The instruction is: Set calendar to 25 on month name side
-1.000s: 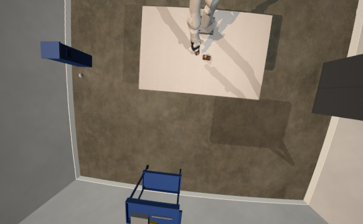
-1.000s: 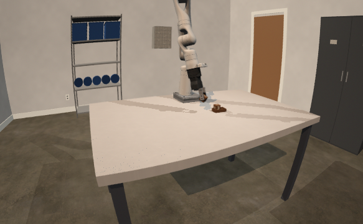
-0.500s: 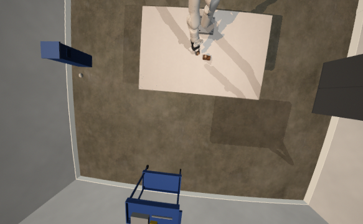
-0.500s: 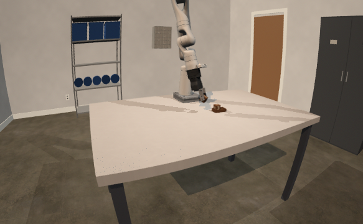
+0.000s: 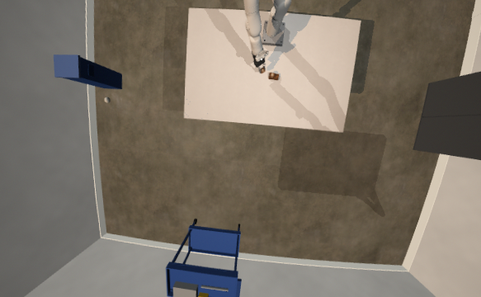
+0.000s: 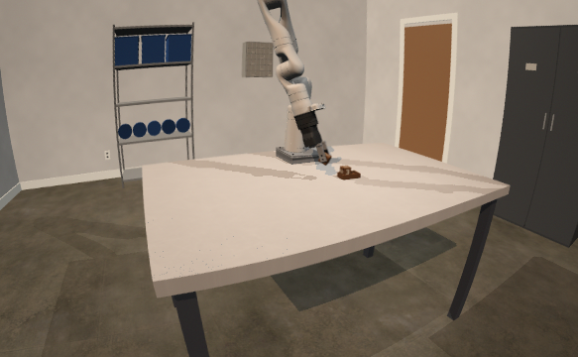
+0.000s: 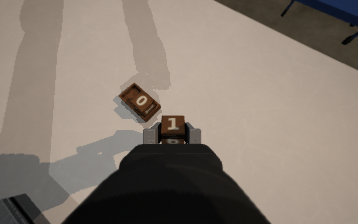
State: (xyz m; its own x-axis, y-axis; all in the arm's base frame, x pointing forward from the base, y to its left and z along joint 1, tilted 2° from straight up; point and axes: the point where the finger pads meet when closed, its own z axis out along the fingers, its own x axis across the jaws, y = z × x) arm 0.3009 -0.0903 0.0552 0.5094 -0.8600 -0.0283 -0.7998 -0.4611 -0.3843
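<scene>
While the claw (image 7: 172, 134) is clamped on one digit cube (image 7: 173, 125) and carries it above the surface (image 7: 280, 125), the task stands at an early to middle stage. The held cube shows a 1 on the face turned toward the wrist camera, with part of another digit (not legible) on the face below it. The tray (image 7: 141, 101) lies flat on the surface just ahead of the claw and to its left, apart from it. A second cube (image 7: 142, 100) sits in the tray with a 0 facing up; the slot beside it appears vacant, though the tray is small in every view and I cannot confirm this. The side bearing the month's name cannot be made out.

Findings on progress:
- Done: one cube is lifted out and under control; the tray is undisturbed.
- Outstanding: neither a 2 nor a 5 is shown on the reading side. In my judgement both cubes need reorienting, the held cube must be seated flat beside the other, and the claw must then release and withdraw with everything at rest.
</scene>
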